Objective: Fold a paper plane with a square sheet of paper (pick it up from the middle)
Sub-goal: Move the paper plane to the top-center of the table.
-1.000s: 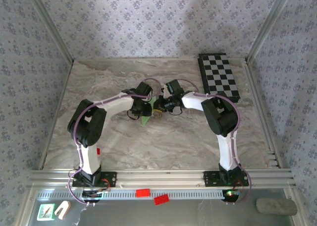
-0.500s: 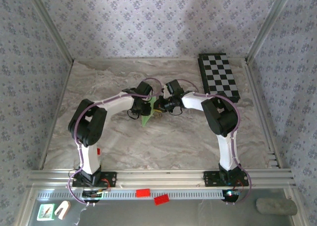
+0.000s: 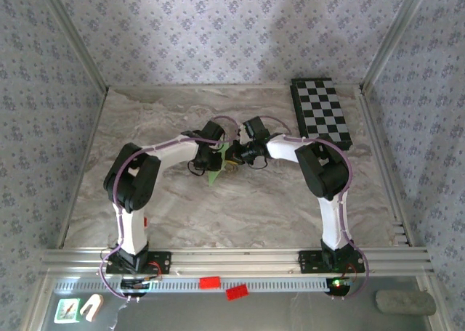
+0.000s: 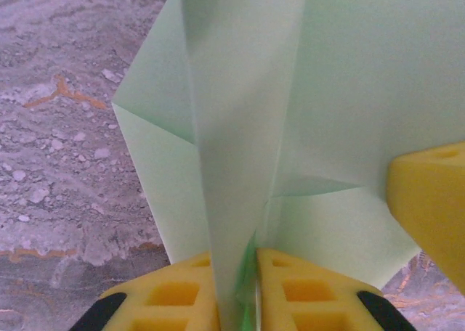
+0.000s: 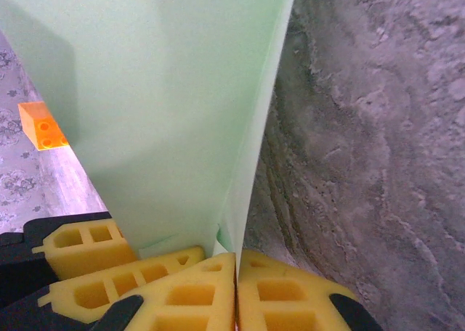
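Observation:
The square sheet of paper [image 3: 214, 173] is light green and folded into a creased shape. It is held off the marble table between both arms, its point hanging toward the near side. My left gripper [image 3: 217, 159] is closing on it. In the left wrist view the folded layers [image 4: 240, 113] stand between the closing yellow fingers of the left gripper [image 4: 245, 287]. My right gripper [image 3: 234, 157] is shut on the paper's other side. There the right gripper's pads [image 5: 236, 276] meet on a thin edge of the paper [image 5: 160, 106]. A right finger [image 4: 432, 200] shows beside the left one.
A black-and-white checkered board [image 3: 321, 112] lies at the back right of the marble table [image 3: 160, 120]. Patterned walls and metal rails enclose the table. A small orange block [image 5: 42, 126] shows behind the paper in the right wrist view. Red blocks [image 3: 210, 282] lie on the front rail.
The left arm has shifted slightly right toward the paper. The right arm and the paper have stayed in place.

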